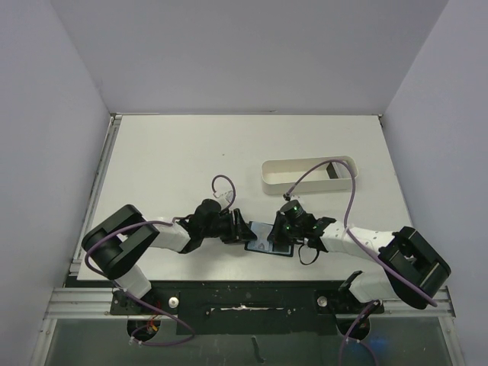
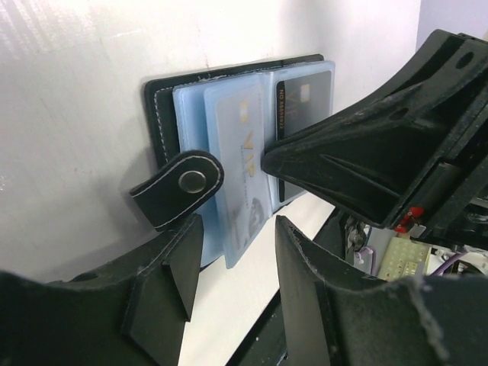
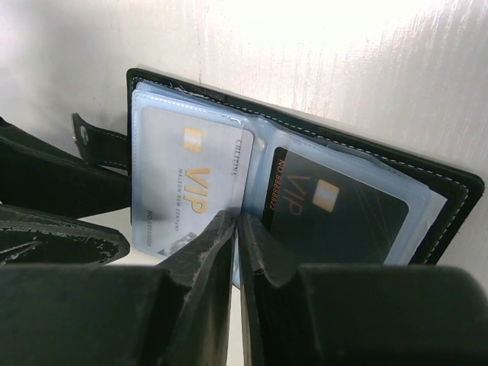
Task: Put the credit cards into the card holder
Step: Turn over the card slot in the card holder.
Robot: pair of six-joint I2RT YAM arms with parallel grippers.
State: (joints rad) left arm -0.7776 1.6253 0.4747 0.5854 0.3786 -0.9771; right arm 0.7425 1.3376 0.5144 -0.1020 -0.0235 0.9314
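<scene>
The card holder (image 1: 271, 242) lies open on the surface between the arms, long axis left to right, with a grey card (image 3: 191, 171) and a black card (image 3: 335, 210) pocketed. The left jaws gape toward its snap tab (image 2: 179, 187). The right jaws, nearly closed, meet its fold.

We see two arms of one build: the left arm (image 1: 169, 238) and the right arm (image 1: 347, 242) share white links and bulky black joint housings. Purple cables (image 1: 335, 171) loop along both, and small green lights (image 1: 286, 206) glow at the right wrist. Both rise from a black base plate (image 1: 229, 293) studded with silver bolts (image 1: 174, 303). Up close, we note matt black fingers (image 2: 164, 267), angular and scuffed grey at the edges, a red part (image 2: 410, 216) and a bare circuit board (image 2: 404, 255).
</scene>
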